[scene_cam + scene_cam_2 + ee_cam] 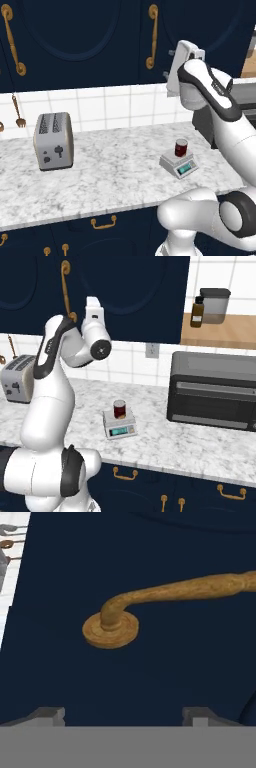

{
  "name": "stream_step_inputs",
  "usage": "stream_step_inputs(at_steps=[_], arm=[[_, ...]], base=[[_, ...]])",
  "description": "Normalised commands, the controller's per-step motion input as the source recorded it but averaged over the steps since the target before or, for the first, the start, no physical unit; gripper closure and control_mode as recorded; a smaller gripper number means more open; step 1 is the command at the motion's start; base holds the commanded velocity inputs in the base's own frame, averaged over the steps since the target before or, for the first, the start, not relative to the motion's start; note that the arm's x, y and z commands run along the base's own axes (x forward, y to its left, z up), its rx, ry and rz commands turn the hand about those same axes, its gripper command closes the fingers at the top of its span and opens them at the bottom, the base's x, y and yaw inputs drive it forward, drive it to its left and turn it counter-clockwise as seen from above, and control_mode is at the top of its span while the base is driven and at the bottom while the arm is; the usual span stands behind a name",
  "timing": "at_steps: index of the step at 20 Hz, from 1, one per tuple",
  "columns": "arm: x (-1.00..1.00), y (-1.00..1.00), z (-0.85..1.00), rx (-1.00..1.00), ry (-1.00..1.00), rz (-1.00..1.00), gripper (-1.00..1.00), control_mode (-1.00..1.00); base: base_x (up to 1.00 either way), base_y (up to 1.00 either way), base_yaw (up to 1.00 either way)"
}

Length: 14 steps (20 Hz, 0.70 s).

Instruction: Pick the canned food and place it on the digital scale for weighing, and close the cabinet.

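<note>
Marble counter (115, 170) carries the digital scale (178, 164), and the canned food (181, 148) stands upright on its platform. Well above the scale, the gripper (122, 716) faces the cabinet (150, 672) door beside its brass handle (165, 599), fingers spread, grasping nothing.

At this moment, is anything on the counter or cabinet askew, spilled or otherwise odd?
Nothing stands out. The canned food stands upright on the digital scale, the toaster sits square on the marble counter, with no spill. The hand faces the cabinet door near its brass handle.
</note>
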Motion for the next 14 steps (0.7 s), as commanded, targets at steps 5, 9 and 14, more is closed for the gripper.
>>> stream_step_inputs(at_steps=[5, 9, 14], arm=[[0.59, 0.0, -0.01, 0.0, 0.0, 0.0, -1.0, -1.0], [0.73, 0.0, -0.19, 0.0, -0.02, 0.0, -1.0, -1.0], [0.41, 0.0, -0.51, 0.0, -0.18, -0.03, -1.0, -1.0]], base=[[0.0, 0.0, 0.0], [0.0, 0.0, 0.0], [0.0, 0.0, 0.0]])
